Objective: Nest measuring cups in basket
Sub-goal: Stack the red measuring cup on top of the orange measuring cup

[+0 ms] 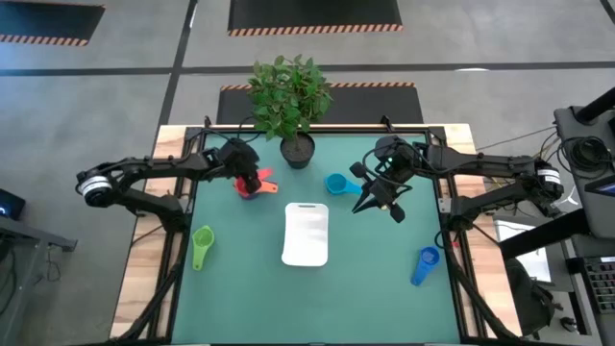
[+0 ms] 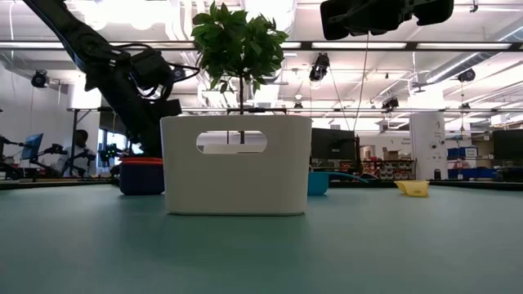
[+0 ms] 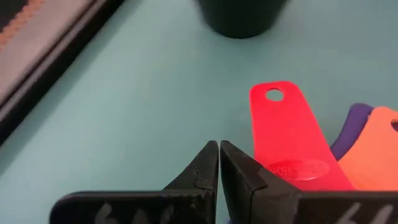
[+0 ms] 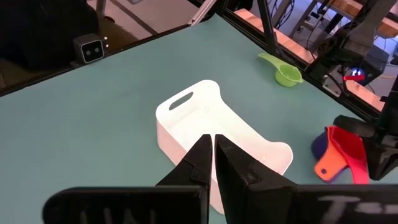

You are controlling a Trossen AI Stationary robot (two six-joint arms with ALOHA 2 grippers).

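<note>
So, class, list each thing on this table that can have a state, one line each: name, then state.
basket: upright, empty
green cup: lying apart, not nested
blue cup: lying apart, not nested
teal cup: lying apart, not nested
red cup: beside orange and purple handles
left gripper: shut
right gripper: shut, right of basket

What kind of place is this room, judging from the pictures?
Probably a robotics lab or workshop: hazard-striped floor mats, a person at a workstation and long ceiling strip lights surround the green table.

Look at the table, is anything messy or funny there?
Nothing is spilled or broken. The cups are just scattered: green and blue lie far from the white basket, teal sits near the plant pot, and the basket holds none.
</note>
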